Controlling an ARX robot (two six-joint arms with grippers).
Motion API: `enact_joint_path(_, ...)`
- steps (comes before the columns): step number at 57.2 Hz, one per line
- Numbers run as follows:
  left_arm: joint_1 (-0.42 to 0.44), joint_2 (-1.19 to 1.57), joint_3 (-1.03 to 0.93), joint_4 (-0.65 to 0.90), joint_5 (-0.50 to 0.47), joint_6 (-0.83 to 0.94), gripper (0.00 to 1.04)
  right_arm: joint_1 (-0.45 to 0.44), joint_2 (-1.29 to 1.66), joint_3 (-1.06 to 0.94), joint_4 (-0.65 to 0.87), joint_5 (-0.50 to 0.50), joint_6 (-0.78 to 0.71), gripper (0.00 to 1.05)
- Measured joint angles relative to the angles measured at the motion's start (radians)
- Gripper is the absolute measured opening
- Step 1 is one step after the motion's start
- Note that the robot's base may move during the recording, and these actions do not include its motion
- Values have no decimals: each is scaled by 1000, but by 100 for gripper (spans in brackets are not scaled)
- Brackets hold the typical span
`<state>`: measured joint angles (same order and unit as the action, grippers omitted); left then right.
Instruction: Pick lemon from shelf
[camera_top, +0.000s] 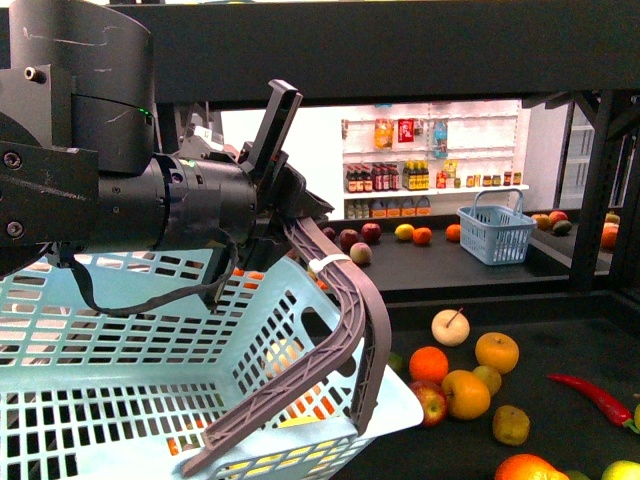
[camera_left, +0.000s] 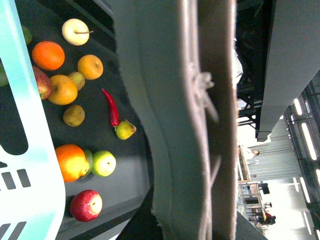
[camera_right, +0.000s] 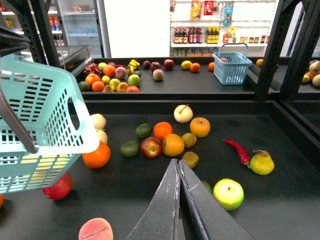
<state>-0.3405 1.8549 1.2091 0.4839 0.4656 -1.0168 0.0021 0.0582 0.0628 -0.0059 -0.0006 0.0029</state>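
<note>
While left fingers (camera_top: 277, 115) clamp the pale-blue plastic basket's (camera_top: 120, 330) grey handle (camera_top: 350, 320), right fingers (camera_right: 167, 205) rest together, empty. A yellow shape (camera_top: 285, 355) inside (the lemon, probably) wants checking before any reach.

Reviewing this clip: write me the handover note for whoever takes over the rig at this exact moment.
Left gripper: shut on the grey handle of the light blue basket, holding it over the shelf.
Right gripper: shut and empty, above the loose fruit on the lower deck.
Lemon: in neither gripper. A yellow patch shows through the basket's slots; I cannot tell whether that is it.
Done: unclear, the pick cannot be confirmed.
Left: check the basket. If the lemon is not inside, find it on the deck and pick it with the right gripper.
</note>
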Motion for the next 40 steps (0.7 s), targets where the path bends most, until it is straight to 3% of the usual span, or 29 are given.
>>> enact_joint_path(34, 0, 0, 0, 0, -2, -1, 8, 0, -52, -48, 4, 0, 0, 3)
enact_joint_path(40, 0, 0, 0, 0, -2, -1, 8, 0, -52, -48, 4, 0, 0, 24)
